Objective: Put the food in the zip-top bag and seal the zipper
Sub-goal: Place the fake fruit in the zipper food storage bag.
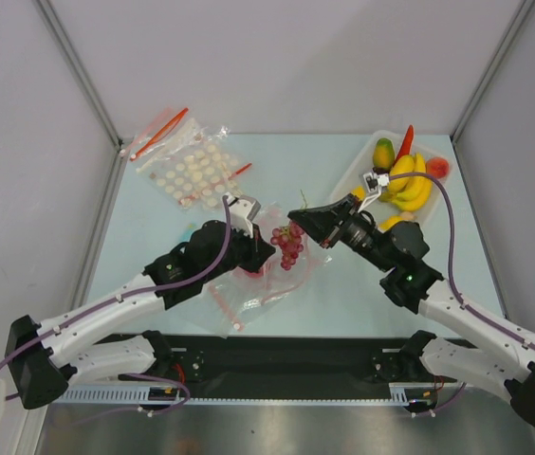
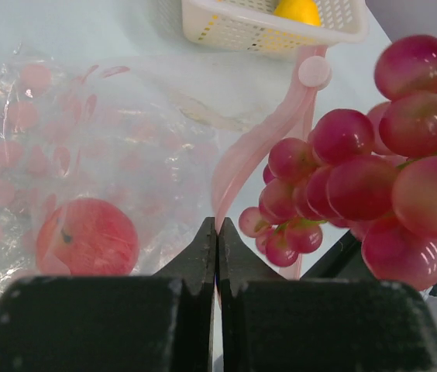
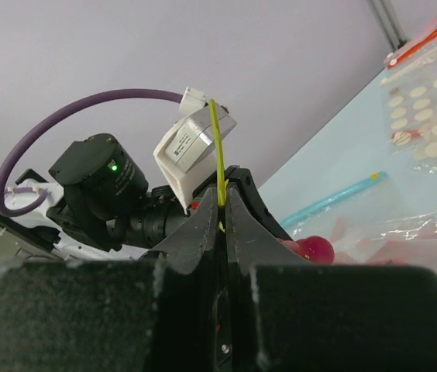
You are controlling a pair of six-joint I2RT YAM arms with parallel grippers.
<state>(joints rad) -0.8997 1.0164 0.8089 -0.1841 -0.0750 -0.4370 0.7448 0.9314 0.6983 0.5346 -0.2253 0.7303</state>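
The zip-top bag (image 1: 277, 289) lies crinkled at the table's middle, with a red apple (image 2: 87, 236) inside it. My left gripper (image 1: 267, 250) is shut on the bag's pink zipper strip (image 2: 261, 147), which curves up from between the closed fingertips (image 2: 217, 229). My right gripper (image 1: 296, 215) is shut on the thin green stem (image 3: 219, 155) of the dark red grapes (image 1: 289, 244). The bunch hangs just right of the strip, over the bag's mouth (image 2: 358, 170). Bananas (image 1: 410, 185), chili (image 1: 405, 142), mango (image 1: 383, 154) and a red fruit (image 1: 437, 168) lie in the white basket (image 1: 351, 172).
Clear bags with white dots (image 1: 192, 171) and red strips (image 1: 158, 133) lie at the back left. A thin teal stick (image 3: 335, 200) lies on the table beside the bag. The basket's rim (image 2: 265, 27) is just beyond the bag. Grey walls enclose the table.
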